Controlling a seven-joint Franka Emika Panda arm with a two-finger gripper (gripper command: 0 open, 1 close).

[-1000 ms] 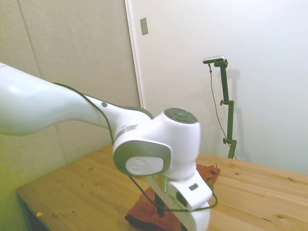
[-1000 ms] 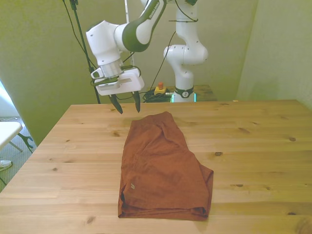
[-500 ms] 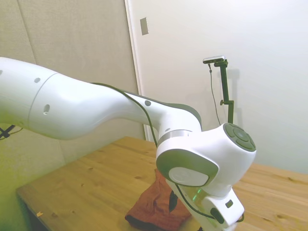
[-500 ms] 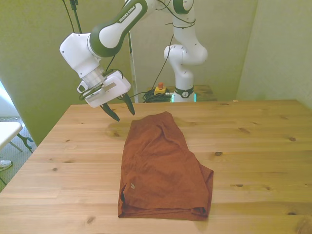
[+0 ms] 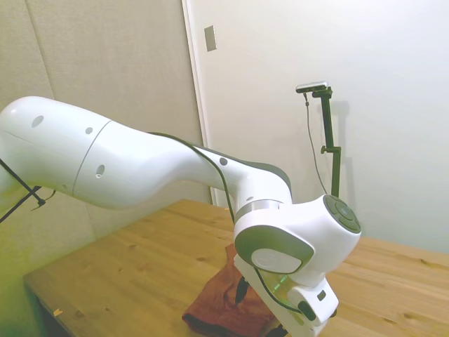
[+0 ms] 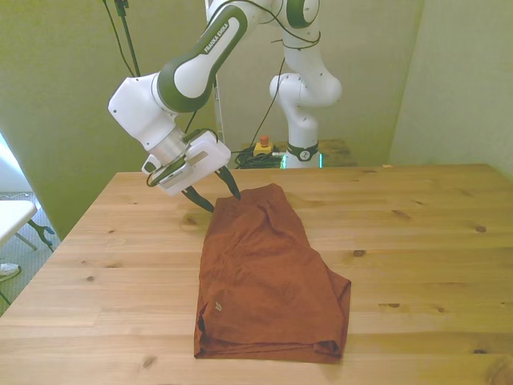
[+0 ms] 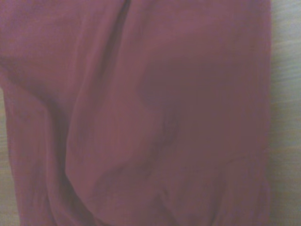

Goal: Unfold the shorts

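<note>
While folded, shorts (image 6: 268, 277) lie waistband toward robot.

"FRANKA EMIKA" lettering on white arm (image 6: 215, 42); digit "2" on robot base ring (image 6: 303, 154).

We see a wooden desk (image 6: 417, 241) with pale knotted planks. The shorts (image 6: 264, 277) lie folded flat on it, near the front view's middle.
</note>
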